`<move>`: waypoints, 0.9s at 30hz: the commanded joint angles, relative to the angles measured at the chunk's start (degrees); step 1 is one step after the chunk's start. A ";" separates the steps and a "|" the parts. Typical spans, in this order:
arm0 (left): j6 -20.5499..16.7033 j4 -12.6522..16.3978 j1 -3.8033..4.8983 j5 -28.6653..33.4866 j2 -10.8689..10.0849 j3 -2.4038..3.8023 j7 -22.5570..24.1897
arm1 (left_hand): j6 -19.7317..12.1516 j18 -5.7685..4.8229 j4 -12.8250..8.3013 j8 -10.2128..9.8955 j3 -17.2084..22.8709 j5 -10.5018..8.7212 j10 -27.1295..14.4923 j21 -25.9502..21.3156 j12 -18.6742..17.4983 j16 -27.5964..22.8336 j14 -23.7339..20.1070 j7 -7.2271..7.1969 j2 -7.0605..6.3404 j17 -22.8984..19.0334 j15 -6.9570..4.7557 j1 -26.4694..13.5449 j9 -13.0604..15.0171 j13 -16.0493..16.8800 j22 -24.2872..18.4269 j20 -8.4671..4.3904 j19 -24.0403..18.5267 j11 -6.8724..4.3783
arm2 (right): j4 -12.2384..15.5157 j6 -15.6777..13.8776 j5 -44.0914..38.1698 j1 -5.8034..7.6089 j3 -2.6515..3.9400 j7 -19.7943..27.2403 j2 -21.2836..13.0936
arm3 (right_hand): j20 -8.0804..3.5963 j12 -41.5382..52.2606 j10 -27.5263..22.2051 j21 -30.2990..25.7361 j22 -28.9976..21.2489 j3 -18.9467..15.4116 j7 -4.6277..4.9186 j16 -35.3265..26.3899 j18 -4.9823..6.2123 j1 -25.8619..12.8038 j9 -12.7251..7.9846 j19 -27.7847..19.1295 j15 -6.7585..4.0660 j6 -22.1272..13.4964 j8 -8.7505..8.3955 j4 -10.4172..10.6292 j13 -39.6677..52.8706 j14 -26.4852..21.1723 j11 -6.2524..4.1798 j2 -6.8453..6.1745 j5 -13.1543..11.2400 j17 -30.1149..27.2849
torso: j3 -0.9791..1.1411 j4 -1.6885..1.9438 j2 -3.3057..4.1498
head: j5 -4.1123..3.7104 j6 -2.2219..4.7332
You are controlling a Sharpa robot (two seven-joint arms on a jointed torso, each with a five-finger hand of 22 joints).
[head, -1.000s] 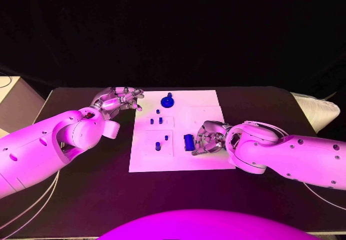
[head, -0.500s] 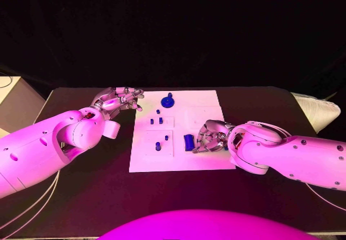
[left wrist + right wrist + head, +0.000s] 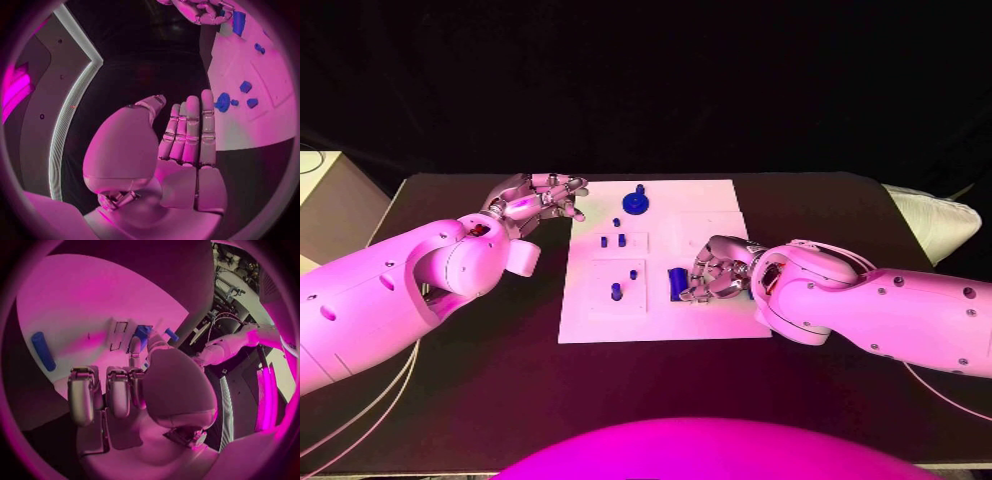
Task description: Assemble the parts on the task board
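While my right hand [image 3: 711, 276] hovers over the task board [image 3: 718, 210] at about four o'clock from its centre, its fingers curl beside the long blue part [image 3: 676, 283]; whether they grip it, I cannot tell. That part lies flat, long axis twelve to six. My left hand [image 3: 538, 200] waits empty off the ten o'clock corner, fingers loosely spread, presumably keeping clear.

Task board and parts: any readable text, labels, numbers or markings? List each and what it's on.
None readable.
Task board: plain white with raised square outlines, no lettering visible.
Blue parts, such as the round one and the long block beside the right hand: no markings visible.
Left hand and arms: no legible labels.
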 commanded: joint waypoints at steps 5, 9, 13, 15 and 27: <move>0.26 0.10 0.01 -0.16 0.11 0.03 0.15 | 0.12 0.27 0.36 0.28 0.11 -0.29 -0.44 -0.26 0.24 -0.38 0.18 -0.04 0.09 -0.06 -0.06 0.53 0.01 -0.06 -0.07 0.01 0.41 -0.02 | -0.99 -0.19 -2.97 -0.50 -0.01 -1.44 0.68 | -0.37 0.34 6.00 0.25 14.36 0.93 -0.37 0.24 -1.13 1.23 -0.05 5.48 -0.42 0.15 0.36 -0.12 15.05 6.18 -0.63 0.74 0.25 15.10 | 0.02 -0.03 -0.08 | 0.10 -0.04; 0.27 0.05 0.01 -0.25 0.11 0.03 0.10 | 0.13 0.27 0.52 0.31 0.00 -0.30 -0.47 -0.38 0.30 -0.39 0.19 -0.04 0.16 -0.08 -0.06 0.78 0.01 -0.10 -0.15 0.00 0.51 -0.02 | -1.13 -0.27 -3.31 -0.59 -0.01 -1.28 0.74 | -0.42 0.34 6.00 0.29 14.37 1.18 -0.43 0.24 -1.14 1.85 -0.02 5.49 -0.48 0.18 0.46 -0.16 15.05 6.18 -0.69 0.62 0.12 15.10 | 0.02 -0.06 -0.08 | 0.15 0.07; 0.30 0.03 0.01 -0.29 0.10 0.02 0.03 | 0.13 0.27 0.52 0.31 0.00 -0.30 -0.47 -0.38 0.30 -0.39 0.19 -0.04 0.16 -0.08 -0.06 0.78 0.01 -0.10 -0.15 0.00 0.51 -0.02 | -0.90 -0.24 -3.22 -0.63 -0.01 -0.74 0.66 | -0.45 0.34 6.00 0.29 14.37 1.05 -0.41 0.24 -1.14 2.07 -0.01 5.49 -0.50 0.18 0.52 -0.11 15.05 6.18 -0.69 0.03 -0.07 15.10 | 0.04 -0.07 -0.02 | 0.19 0.11; 0.32 0.03 0.01 -0.30 0.11 0.02 0.00 | 0.13 0.27 0.52 0.31 0.00 -0.30 -0.47 -0.38 0.30 -0.39 0.19 -0.04 0.16 -0.08 -0.06 0.78 0.01 -0.10 -0.15 0.00 0.51 -0.02 | -0.71 -0.29 -3.17 -0.65 -0.01 -0.53 0.55 | -0.45 0.34 6.00 0.23 14.36 0.98 -0.39 0.24 -1.13 2.08 0.00 5.48 -0.49 0.19 0.55 -0.07 15.05 6.18 -0.68 -0.21 -0.12 15.10 | 0.06 -0.08 0.01 | 0.20 0.16; 0.33 -0.08 0.00 -0.32 0.07 0.02 -0.07 | 0.13 0.27 0.57 0.32 -0.06 -0.30 -0.49 -0.42 0.32 -0.40 0.18 -0.04 0.16 -0.08 -0.06 0.86 0.00 -0.12 -0.17 0.00 0.55 -0.02 | 1.11 -7.70 4.05 -0.65 0.14 4.08 -1.94 | 0.47 0.34 6.00 -0.44 14.19 0.35 2.00 0.24 -1.03 0.88 -2.06 5.35 0.98 -4.02 -3.46 0.05 15.05 6.18 1.27 -1.17 0.63 15.10 | 0.07 -0.19 -0.06 | 0.04 0.42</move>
